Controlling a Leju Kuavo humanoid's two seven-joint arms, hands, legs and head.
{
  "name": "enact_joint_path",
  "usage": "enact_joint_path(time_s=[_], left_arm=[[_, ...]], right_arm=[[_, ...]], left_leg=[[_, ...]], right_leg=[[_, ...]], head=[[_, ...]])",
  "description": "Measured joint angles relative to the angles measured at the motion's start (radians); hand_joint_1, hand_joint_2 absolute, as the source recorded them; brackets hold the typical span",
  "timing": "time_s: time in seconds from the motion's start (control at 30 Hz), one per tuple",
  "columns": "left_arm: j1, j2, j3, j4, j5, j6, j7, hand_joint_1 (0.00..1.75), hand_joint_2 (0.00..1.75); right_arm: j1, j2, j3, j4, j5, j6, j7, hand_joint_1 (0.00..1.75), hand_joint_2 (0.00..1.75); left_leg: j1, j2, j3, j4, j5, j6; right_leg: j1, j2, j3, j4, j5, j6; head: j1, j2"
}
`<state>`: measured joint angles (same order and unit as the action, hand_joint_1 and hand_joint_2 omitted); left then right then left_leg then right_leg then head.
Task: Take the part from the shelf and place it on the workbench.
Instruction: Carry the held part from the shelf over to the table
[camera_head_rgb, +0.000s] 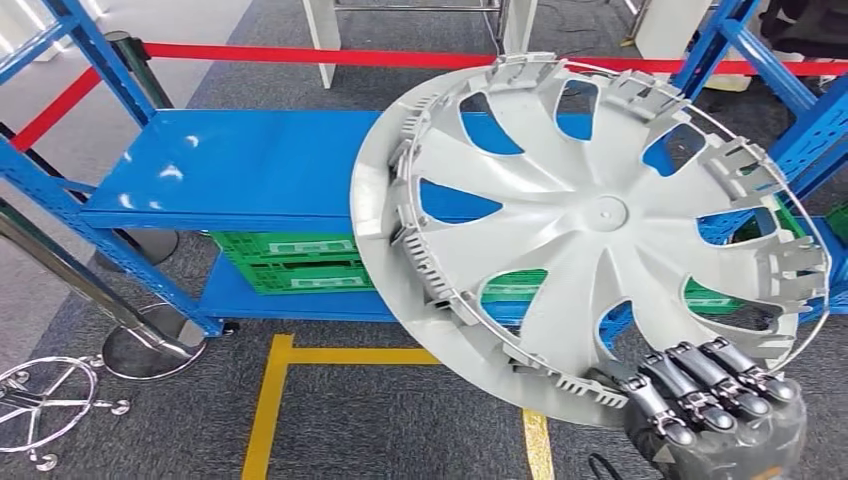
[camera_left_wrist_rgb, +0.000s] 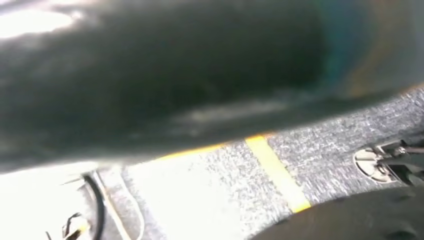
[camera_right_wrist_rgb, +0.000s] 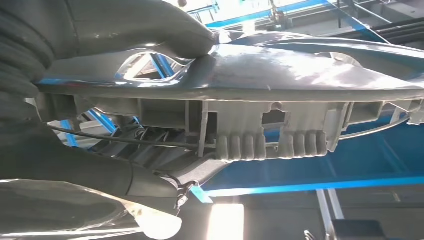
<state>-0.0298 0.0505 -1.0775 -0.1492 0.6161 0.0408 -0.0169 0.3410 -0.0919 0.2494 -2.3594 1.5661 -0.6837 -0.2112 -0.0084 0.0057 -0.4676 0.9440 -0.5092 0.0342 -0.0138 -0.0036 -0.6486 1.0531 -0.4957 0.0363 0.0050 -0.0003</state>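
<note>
Right hand (camera_head_rgb: 715, 405) grips the large silver-grey plastic wheel cover (camera_head_rgb: 590, 215) at its lower rim, fingers (camera_head_rgb: 700, 385) curled over the edge; I see it held tilted, in front of the blue metal shelf (camera_head_rgb: 230, 170). Left hand state: I cannot tell.

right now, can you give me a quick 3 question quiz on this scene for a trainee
1. True or false: the right hand holds the grey wheel cover by its rim.
2. What colour are the crates under the blue shelf? A red, B green, C black.
3. Fill in: the floor line is ____.

Key: 1 true; 2 B; 3 yellow.
</note>
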Motion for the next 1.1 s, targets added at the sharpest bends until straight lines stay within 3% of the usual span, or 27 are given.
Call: enact_joint_path(time_s=[0.07,0.1,0.13,0.17,0.23,0.27,0.3,0.37,0.43,0.47,0.5,0.57,0.6,0.63,0.67,0.7,0.77,0.83,0.87,0.93,0.97,1.0,1.1], left_arm=[[0.0,0.0,0.0,0.0,-0.011,0.01,-0.018,0.0,0.0],[0.0,0.0,0.0,0.0,-0.011,0.012,-0.021,0.0,0.0],[-0.001,0.0,0.001,0.0,-0.006,0.011,-0.02,0.0,0.0],[-0.001,-0.001,0.003,0.0,-0.001,0.01,-0.018,0.0,0.0],[-0.001,-0.002,0.006,0.0,0.008,0.006,-0.014,0.0,0.0],[-0.002,-0.002,0.006,0.0,0.01,0.005,-0.013,0.0,0.0],[-0.002,-0.002,0.007,0.0,0.011,0.005,-0.013,0.0,0.0],[-0.002,-0.002,0.007,0.001,0.011,0.005,-0.013,0.0,0.0],[-0.002,-0.001,0.007,0.003,0.009,0.006,-0.013,0.0,0.0],[-0.002,0.0,0.007,0.003,0.005,0.007,-0.015,0.0,0.0],[-0.002,0.0,0.006,0.004,-0.004,0.009,-0.019,0.0,0.0],[-0.003,0.0,0.0,0.005,-0.034,0.019,-0.036,0.0,0.0],[-0.004,-0.001,-0.006,0.005,-0.054,0.028,-0.049,0.0,0.0],[-0.006,-0.001,-0.015,0.005,-0.075,0.041,-0.063,0.0,0.0],[-0.009,0.0,-0.026,0.005,-0.095,0.053,-0.076,0.0,0.0],[-0.012,0.0,-0.038,0.005,-0.11,0.064,-0.086,0.0,0.0],[-0.017,0.0,-0.056,0.005,-0.126,0.076,-0.095,0.0,0.0],[-0.021,0.0,-0.071,0.005,-0.15,0.081,-0.1,0.0,0.0],[-0.024,-0.006,-0.085,0.004,-0.191,0.082,-0.101,0.0,0.0],[-0.037,-0.037,-0.147,0.004,-0.343,0.071,-0.076,0.0,0.0],[-0.05,-0.066,-0.195,0.004,-0.425,0.057,-0.046,0.0,0.0],[-0.066,-0.097,-0.242,0.003,-0.487,0.042,-0.012,0.0,0.0],[-0.111,-0.176,-0.341,0.0,-0.544,0.016,0.048,0.0,0.0]], right_arm=[[0.001,0.0,-0.002,0.0,0.0,0.0,0.001,1.75,1.75],[0.003,0.0,-0.004,0.0,0.0,0.0,0.002,1.75,1.75],[0.004,0.0,-0.004,0.0,0.0,0.0,0.003,1.75,1.75],[0.006,0.0,-0.004,0.0,0.0,0.0,0.004,1.75,1.75],[0.009,0.0,-0.005,0.0,0.0,0.0,0.006,1.75,1.75],[0.009,0.0,-0.005,0.0,0.0,0.0,0.006,1.75,1.75],[0.009,0.0,-0.005,-0.001,0.0,0.0,0.007,1.75,1.75],[0.01,0.0,-0.005,-0.002,0.0,0.0,0.007,1.75,1.75],[0.011,0.0,-0.005,-0.002,0.0,0.0,0.007,1.75,1.75],[0.011,0.0,-0.006,-0.002,0.0,0.0,0.007,1.75,1.75],[0.01,0.0,-0.006,-0.002,0.0,0.0,0.007,1.75,1.75],[0.009,0.001,-0.006,-0.002,0.0,0.0,0.007,1.75,1.75],[0.008,0.001,-0.006,-0.002,0.0,0.0,0.007,1.75,1.75],[0.007,0.002,-0.006,-0.002,0.0,0.0,0.007,1.75,1.75],[0.007,0.003,-0.006,-0.002,0.0,0.0,0.007,1.75,1.75],[0.006,0.005,-0.006,-0.002,0.001,0.0,0.007,1.75,1.75],[0.005,0.007,-0.006,-0.002,0.001,0.0,0.006,1.75,1.75],[0.004,0.008,-0.006,-0.002,0.001,0.0,0.006,1.75,1.75],[0.001,0.01,-0.006,-0.002,0.001,0.0,0.004,1.75,1.75],[-0.011,0.018,-0.004,0.002,0.001,0.0,-0.006,1.75,1.75],[-0.021,0.026,-0.003,0.009,0.001,0.0,-0.016,1.75,1.75],[-0.033,0.036,-0.002,0.018,0.001,0.0,-0.027,1.75,1.75],[-0.062,0.062,0.003,0.047,0.001,0.0,-0.048,1.75,1.75]], left_leg=[[0.0,0.003,-0.029,0.006,0.019,0.007],[-0.001,0.004,-0.044,0.011,0.028,0.007],[-0.002,0.005,-0.061,0.017,0.036,0.006],[-0.002,0.006,-0.078,0.025,0.043,0.005],[0.0,0.007,-0.108,0.043,0.054,-0.001],[-0.001,0.007,-0.121,0.053,0.058,-0.005],[-0.002,0.007,-0.132,0.061,0.064,-0.009],[-0.004,0.006,-0.148,0.07,0.08,-0.017],[-0.003,0.004,-0.159,0.073,0.089,-0.026],[-0.003,0.002,-0.166,0.085,0.072,-0.032],[-0.001,0.001,-0.175,0.113,0.037,-0.038],[0.005,-0.001,-0.198,0.224,-0.064,-0.049],[0.007,-0.001,-0.207,0.287,-0.1,-0.052],[0.008,-0.001,-0.208,0.335,-0.113,-0.053],[0.009,-0.001,-0.197,0.355,-0.101,-0.053],[0.008,-0.001,-0.172,0.341,-0.073,-0.051],[0.006,-0.003,-0.085,0.227,-0.026,-0.04],[0.002,-0.007,-0.007,0.097,-0.03,-0.029],[-0.001,-0.008,0.009,0.061,-0.037,-0.026],[-0.004,-0.008,0.005,0.037,-0.026,-0.019],[-0.004,-0.008,-0.003,0.029,-0.015,-0.012],[-0.003,-0.008,-0.015,0.022,-0.003,-0.004],[-0.004,-0.008,-0.059,0.024,0.031,0.009]], right_leg=[[0.0,0.002,-0.028,0.115,-0.099,0.004],[-0.001,0.002,-0.036,0.176,-0.127,0.006],[-0.001,0.002,-0.033,0.216,-0.129,0.008],[-0.001,0.002,-0.018,0.227,-0.111,0.01],[-0.003,0.002,0.062,0.145,-0.055,0.012],[-0.002,0.002,0.114,0.075,-0.048,0.012],[-0.002,0.002,0.16,0.007,-0.053,0.01],[0.002,0.003,0.199,-0.062,-0.073,0.003],[0.001,0.002,0.188,-0.069,-0.068,-0.006],[-0.001,0.0,0.18,-0.069,-0.062,-0.012],[-0.004,-0.002,0.17,-0.069,-0.055,-0.02],[-0.005,-0.005,0.146,-0.063,-0.04,-0.032],[-0.005,-0.006,0.132,-0.058,-0.033,-0.035],[-0.004,-0.007,0.118,-0.053,-0.025,-0.036],[-0.004,-0.008,0.102,-0.047,-0.018,-0.036],[-0.004,-0.009,0.087,-0.04,-0.012,-0.035],[-0.002,-0.008,0.064,-0.031,0.0,-0.032],[-0.001,-0.008,0.053,-0.029,0.017,-0.023],[-0.002,-0.009,0.048,-0.031,0.028,-0.017],[-0.008,-0.01,0.036,-0.037,0.043,-0.004],[-0.01,-0.008,0.027,-0.033,0.033,0.002],[-0.011,-0.006,0.014,-0.014,0.004,0.007],[-0.009,0.0,-0.026,0.148,-0.129,0.016]], head=[[0.005,0.0],[0.006,0.0],[0.006,0.0],[0.006,0.0],[0.007,0.0],[0.008,0.0],[0.008,0.0],[0.008,0.0],[0.007,0.0],[0.006,0.0],[0.003,0.0],[-0.003,0.0],[-0.004,0.0],[-0.005,0.0],[-0.005,0.0],[-0.005,0.0],[-0.005,0.0],[-0.004,0.0],[-0.004,0.0],[-0.005,0.0],[-0.005,0.0],[-0.004,0.0],[0.009,0.0]])
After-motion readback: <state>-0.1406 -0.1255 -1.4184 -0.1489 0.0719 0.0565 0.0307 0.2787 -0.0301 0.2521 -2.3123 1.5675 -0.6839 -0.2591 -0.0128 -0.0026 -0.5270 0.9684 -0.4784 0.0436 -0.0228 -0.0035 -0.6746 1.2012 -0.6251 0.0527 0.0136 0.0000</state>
